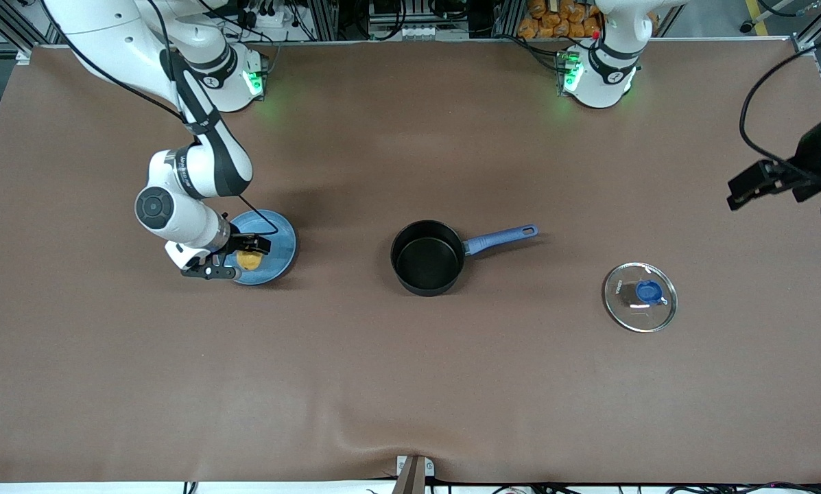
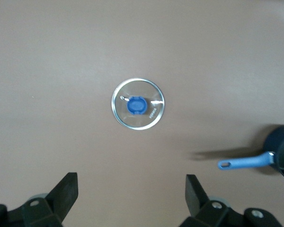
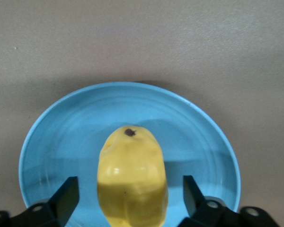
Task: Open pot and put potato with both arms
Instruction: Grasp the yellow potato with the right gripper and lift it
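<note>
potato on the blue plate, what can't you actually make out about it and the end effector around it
- Small yellow-orange potato: its lower end runs off the right wrist view's edge; in the front view the right end effector covers part of it.
- Finger contact: a gap shows on each side of the potato, and the fingertips are in view.
- Flat light-blue plate: its near rim is cut off.

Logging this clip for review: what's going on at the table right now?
The pot stands open mid-table, its glass lid lying flat on the table toward the left arm's end. The right gripper is down at the blue plate, its fingers on either side of the potato but not yet touching it. The left gripper moves in the air, open, with the lid below it.
</note>
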Controlling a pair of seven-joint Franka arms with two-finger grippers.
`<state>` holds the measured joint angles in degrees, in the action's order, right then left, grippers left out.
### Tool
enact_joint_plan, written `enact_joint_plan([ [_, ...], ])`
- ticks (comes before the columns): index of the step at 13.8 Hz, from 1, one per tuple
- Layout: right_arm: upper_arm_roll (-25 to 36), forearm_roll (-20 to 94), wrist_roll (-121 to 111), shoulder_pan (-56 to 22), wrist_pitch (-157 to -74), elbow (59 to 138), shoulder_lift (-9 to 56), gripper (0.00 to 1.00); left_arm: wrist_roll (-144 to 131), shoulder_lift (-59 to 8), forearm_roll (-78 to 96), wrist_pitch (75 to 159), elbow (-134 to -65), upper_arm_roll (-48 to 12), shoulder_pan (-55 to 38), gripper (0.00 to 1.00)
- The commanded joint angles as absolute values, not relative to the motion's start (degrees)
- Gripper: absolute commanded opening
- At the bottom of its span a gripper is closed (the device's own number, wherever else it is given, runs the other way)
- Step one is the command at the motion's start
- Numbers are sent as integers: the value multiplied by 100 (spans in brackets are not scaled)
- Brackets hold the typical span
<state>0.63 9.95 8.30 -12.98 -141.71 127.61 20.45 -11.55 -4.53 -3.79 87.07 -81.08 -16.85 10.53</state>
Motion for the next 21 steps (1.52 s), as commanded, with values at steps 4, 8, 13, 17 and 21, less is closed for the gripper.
enact_joint_plan([
  [4,97,1099,879,-1397,-14195,12815,1995,15,-1099,-220,131,8447,-8191,-800,184,100],
  [8,97,1099,879,-1389,-13371,12298,1881,4,-1107,-211,123,8333,-8165,-800,193,100],
  [13,114,1029,1842,-1897,-12737,11507,1767,4,-1107,-202,132,8174,-8139,-809,193,100],
  [17,114,1020,2889,-2538,-12665,11058,1845,4,-1108,-114,106,8139,-8130,-800,202,100],
  [21,114,1002,3822,-3259,-12709,10487,2117,4,-1107,-114,88,8139,-8139,-835,185,100],
])
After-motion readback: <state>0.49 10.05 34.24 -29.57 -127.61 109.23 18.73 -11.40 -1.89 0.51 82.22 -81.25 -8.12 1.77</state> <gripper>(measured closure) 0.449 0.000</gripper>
